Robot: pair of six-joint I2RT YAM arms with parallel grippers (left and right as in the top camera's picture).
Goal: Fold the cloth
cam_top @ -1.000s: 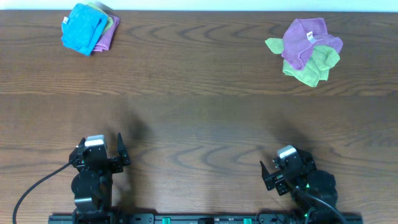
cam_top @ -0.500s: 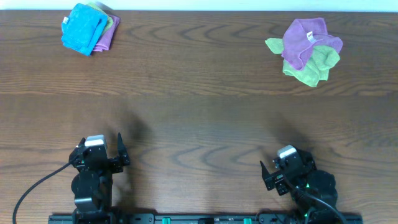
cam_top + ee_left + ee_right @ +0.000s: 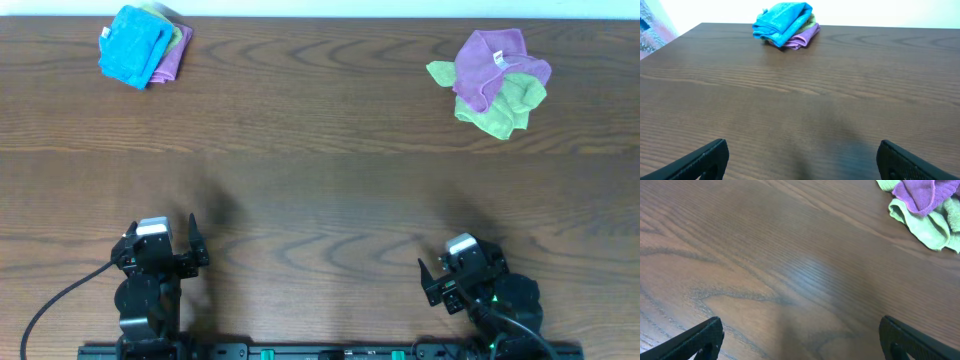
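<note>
The cloth (image 3: 488,62) is pinkish-purple with a small white tag. It lies crumpled at the table's far right, on top of a lime-green cloth (image 3: 500,110). It also shows at the top right edge of the right wrist view (image 3: 921,192). My left gripper (image 3: 162,240) is open and empty at the near left, over bare wood in its wrist view (image 3: 802,161). My right gripper (image 3: 462,265) is open and empty at the near right (image 3: 800,339), well short of the cloth.
A folded bright blue cloth (image 3: 133,45) sits at the far left on a green and a purple folded cloth, also in the left wrist view (image 3: 782,20). The lime-green cloth shows in the right wrist view (image 3: 925,222). The dark wooden table (image 3: 320,170) ends just behind both piles.
</note>
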